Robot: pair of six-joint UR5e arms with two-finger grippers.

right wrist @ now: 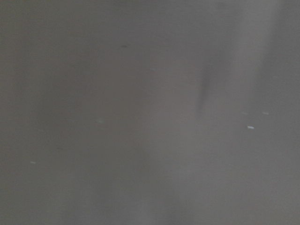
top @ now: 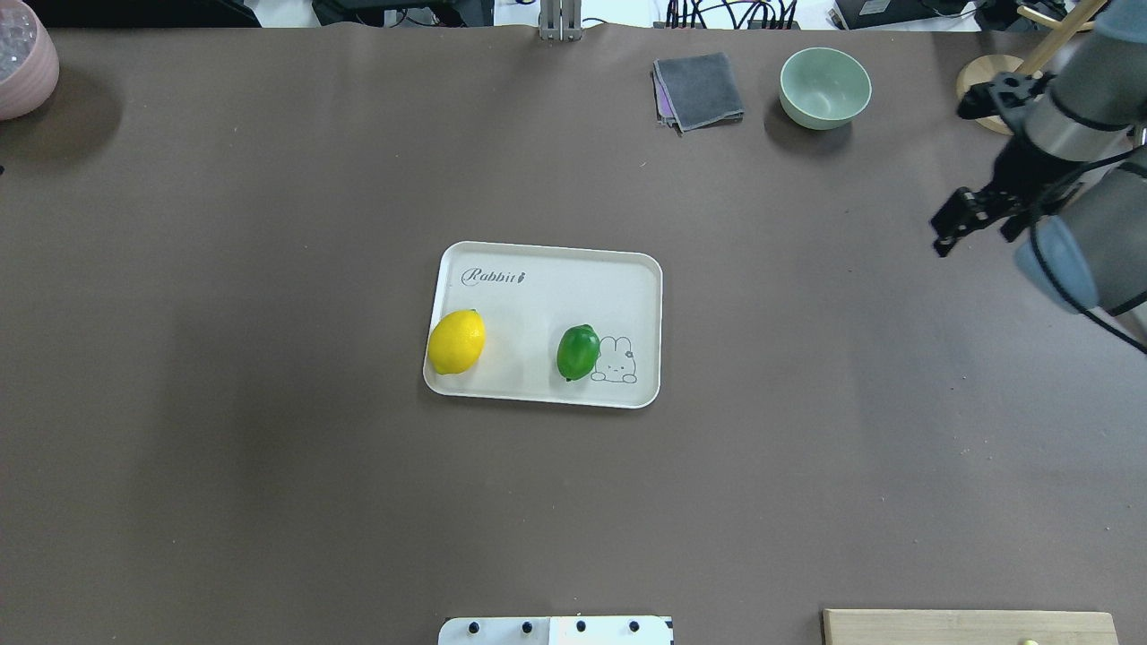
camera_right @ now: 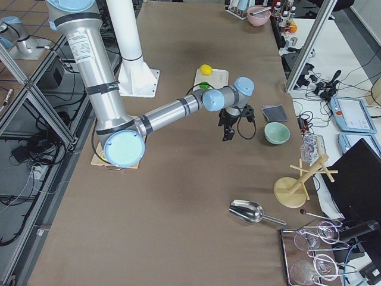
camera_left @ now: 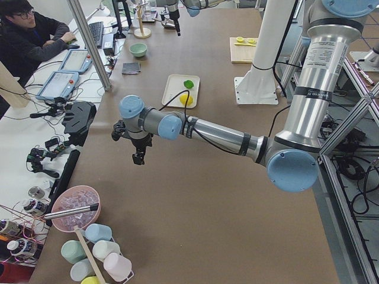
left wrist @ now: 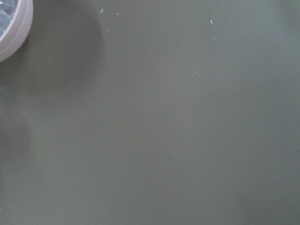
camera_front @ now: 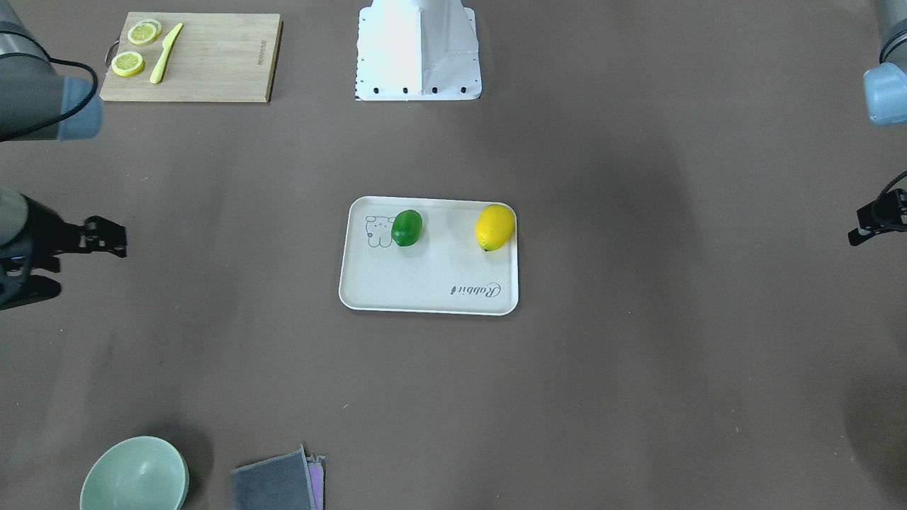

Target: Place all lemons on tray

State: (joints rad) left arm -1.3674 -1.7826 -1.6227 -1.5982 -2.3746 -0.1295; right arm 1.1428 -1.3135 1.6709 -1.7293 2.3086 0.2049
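The off-white tray (camera_front: 425, 283) (top: 547, 305) lies mid-table. The yellow lemon (camera_front: 494, 227) (top: 456, 341) rests on it near one short rim. The dark green lemon (camera_front: 407, 227) (top: 578, 351) rests on it beside the rabbit drawing. My right gripper (camera_front: 117, 239) (top: 977, 233) hangs far off to the side, empty, with its fingers apart. My left gripper (camera_front: 861, 232) (camera_left: 138, 158) hangs off the opposite side, only partly in view, and I cannot tell whether it is open or shut. The right wrist view shows only bare table covering.
A wooden cutting board (camera_front: 212, 57) with lemon slices and a yellow knife lies near the robot base (camera_front: 418, 49). A green bowl (top: 824, 87), a grey cloth (top: 699, 90) and a wooden stand (top: 986, 81) sit along the far edge. A pink bowl (top: 22, 58) stands at the far left corner.
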